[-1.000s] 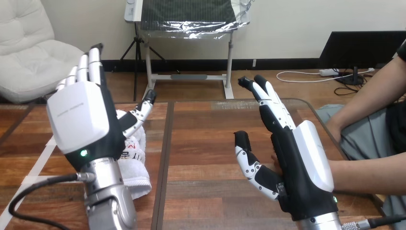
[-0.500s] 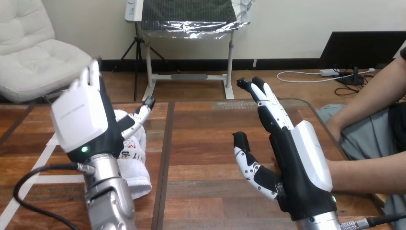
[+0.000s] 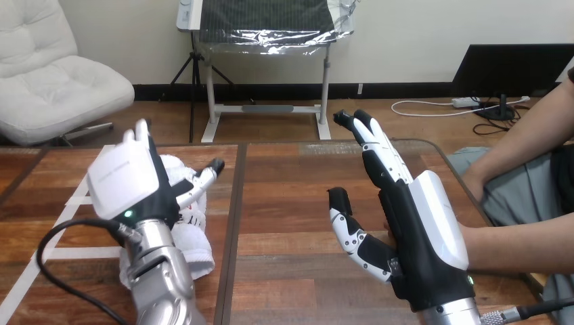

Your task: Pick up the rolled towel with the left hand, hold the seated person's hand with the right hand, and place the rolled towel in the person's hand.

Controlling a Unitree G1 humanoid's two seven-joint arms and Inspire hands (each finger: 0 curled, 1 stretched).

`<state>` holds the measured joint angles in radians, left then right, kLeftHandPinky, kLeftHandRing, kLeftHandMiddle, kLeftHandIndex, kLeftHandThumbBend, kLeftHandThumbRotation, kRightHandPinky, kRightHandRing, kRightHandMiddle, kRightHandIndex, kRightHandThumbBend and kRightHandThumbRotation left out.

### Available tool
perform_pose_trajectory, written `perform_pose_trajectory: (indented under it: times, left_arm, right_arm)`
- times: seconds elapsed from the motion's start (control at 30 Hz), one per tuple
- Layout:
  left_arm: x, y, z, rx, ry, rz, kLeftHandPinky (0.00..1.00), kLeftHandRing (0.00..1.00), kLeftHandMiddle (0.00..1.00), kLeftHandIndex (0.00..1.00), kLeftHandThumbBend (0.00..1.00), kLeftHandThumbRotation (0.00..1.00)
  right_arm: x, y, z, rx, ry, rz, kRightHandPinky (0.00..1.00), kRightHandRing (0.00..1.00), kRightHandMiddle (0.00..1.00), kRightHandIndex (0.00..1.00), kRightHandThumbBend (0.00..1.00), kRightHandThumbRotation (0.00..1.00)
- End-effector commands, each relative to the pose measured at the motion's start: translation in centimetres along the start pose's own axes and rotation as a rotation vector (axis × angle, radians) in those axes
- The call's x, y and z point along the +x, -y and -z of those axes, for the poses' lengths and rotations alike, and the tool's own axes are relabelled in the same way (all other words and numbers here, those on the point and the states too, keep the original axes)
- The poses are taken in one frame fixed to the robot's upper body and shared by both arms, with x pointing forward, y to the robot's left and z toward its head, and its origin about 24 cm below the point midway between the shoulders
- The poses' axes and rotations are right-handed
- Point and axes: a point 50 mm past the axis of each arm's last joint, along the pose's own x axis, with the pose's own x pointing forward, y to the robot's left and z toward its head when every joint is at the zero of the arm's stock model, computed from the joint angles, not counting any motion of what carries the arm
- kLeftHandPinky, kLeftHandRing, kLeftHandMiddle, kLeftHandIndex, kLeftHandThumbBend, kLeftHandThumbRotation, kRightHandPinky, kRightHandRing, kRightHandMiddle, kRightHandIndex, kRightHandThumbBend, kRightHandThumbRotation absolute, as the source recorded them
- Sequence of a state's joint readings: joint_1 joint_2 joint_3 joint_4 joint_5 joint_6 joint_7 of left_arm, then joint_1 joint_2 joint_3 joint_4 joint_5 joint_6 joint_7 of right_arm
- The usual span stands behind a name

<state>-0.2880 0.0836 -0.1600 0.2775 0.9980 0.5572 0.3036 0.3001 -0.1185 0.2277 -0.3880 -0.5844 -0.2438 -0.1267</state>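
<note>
Nothing is finished: the towel [image 3: 193, 238] lies on the table [image 3: 291, 203] at 8 o'clock under the left hand [image 3: 128, 179], whose fingers are loose, and the right hand [image 3: 414, 230], fingers straight, stands beside the person's forearm [image 3: 514, 247] at 4 o'clock.

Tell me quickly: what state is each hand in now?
Left hand: open, over the rolled towel, holding nothing.
Right hand: open, beside the person's wrist.

Scene bright, evenly lit. Soft sheen on table [image 3: 291, 200]. White shell of my right hand [image 3: 413, 233] catches mild glare (same on my left hand [image 3: 128, 183]). Small green lamp glows on each.
</note>
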Motion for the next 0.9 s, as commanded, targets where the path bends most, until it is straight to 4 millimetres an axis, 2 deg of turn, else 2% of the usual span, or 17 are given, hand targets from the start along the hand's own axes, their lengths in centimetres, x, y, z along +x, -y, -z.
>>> perform_pose_trajectory:
  times: [0.0, 0.87]
  left_arm:
    - [1.9, -1.1, -1.5, 0.022, 0.034, -0.03, 0.84, 0.89, 0.93, 0.96, 0.89, 0.84]
    - [3.5, 1.9, -0.8, 0.119, -0.056, 0.158, 0.89, 0.91, 0.96, 0.98, 0.98, 0.92]
  right_arm:
    - [1.4, 0.9, -1.0, -0.003, 0.068, 0.042, 1.0, 1.0, 1.0, 0.95, 0.08, 0.0]
    - [1.3, 1.1, -1.1, -0.012, 0.051, 0.023, 1.0, 1.0, 1.0, 0.95, 0.1, 0.0]
